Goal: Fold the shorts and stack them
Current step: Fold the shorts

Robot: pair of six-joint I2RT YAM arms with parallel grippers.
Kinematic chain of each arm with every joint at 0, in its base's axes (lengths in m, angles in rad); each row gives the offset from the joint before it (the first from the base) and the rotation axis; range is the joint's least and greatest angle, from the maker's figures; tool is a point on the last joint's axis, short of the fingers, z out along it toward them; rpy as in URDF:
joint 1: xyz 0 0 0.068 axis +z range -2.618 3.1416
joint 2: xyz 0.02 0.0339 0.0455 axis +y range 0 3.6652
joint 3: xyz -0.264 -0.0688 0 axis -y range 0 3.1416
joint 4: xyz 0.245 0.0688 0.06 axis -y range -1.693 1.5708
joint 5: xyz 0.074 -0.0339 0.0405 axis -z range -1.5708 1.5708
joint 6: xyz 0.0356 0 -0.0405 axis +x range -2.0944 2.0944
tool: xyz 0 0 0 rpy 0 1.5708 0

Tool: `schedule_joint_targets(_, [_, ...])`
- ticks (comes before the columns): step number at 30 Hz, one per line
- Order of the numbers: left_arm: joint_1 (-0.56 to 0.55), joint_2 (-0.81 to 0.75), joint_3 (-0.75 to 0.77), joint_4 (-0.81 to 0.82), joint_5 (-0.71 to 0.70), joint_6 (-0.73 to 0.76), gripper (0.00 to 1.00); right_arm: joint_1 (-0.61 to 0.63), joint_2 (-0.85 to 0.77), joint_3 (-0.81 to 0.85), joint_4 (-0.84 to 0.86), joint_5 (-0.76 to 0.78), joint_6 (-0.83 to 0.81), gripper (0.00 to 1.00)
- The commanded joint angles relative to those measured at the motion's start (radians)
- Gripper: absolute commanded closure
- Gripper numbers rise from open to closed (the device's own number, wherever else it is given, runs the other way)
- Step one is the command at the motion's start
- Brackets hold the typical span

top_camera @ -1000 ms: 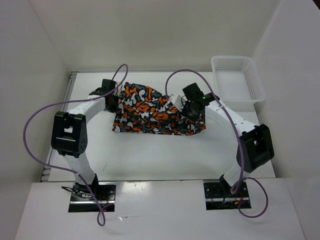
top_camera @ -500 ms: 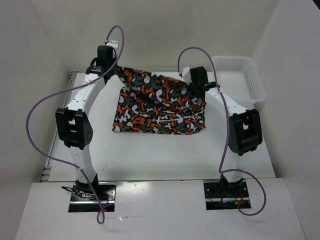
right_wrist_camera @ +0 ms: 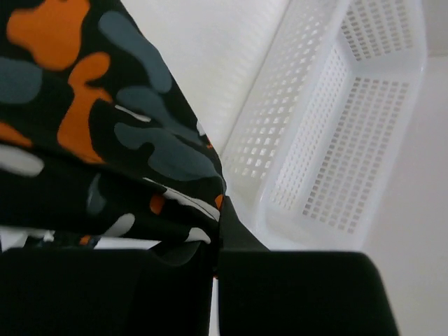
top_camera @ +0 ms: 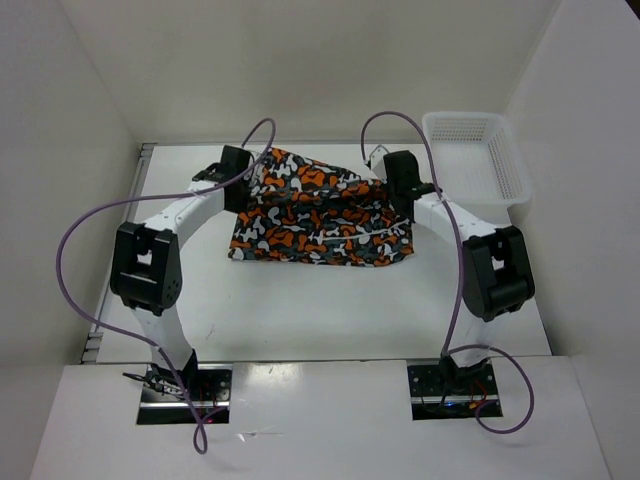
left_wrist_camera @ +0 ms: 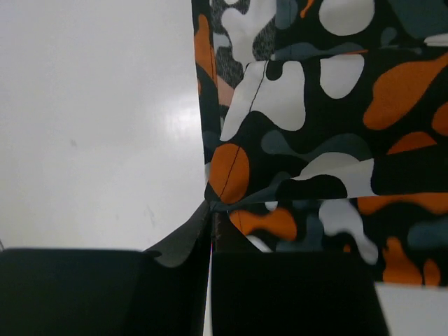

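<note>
Two corners, two firm grips: my left gripper (left_wrist_camera: 210, 210) is pinched tight on the far left corner of the shorts (top_camera: 320, 215), with no gap showing between its jaws. The cloth stretches rightward across the middle of the table (top_camera: 300, 300), its near edge lying on the surface. My right gripper (right_wrist_camera: 218, 208) is clamped just as tight on the far right corner. A basket (top_camera: 478, 160) sits at the far right, near that gripper.
</note>
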Motion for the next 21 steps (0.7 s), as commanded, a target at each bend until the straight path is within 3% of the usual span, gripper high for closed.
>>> schedule_joint_targets(1, [-0.022,-0.194,-0.058,-0.111,0.022,0.003,1.00,0.015,-0.158,-0.068,0.066,-0.053,-0.115,1.00])
schedule_joint_targets(4, [-0.065,-0.264,-0.275,-0.050,-0.080,0.003,1.00,0.058,-0.244,-0.169,-0.010,-0.189,-0.195,1.00])
schedule_joint_targets(6, [-0.065,-0.265,-0.334,-0.024,-0.092,0.003,1.00,0.083,-0.272,-0.218,-0.094,-0.231,-0.195,1.00])
schedule_joint_targets(15, [-0.088,-0.219,-0.385,-0.110,-0.080,0.003,1.00,0.143,-0.401,-0.485,-0.191,-0.259,-0.345,1.00])
schedule_joint_targets(21, [-0.100,-0.249,-0.339,-0.210,-0.042,0.003,1.00,0.152,-0.410,-0.541,-0.179,-0.239,-0.372,1.00])
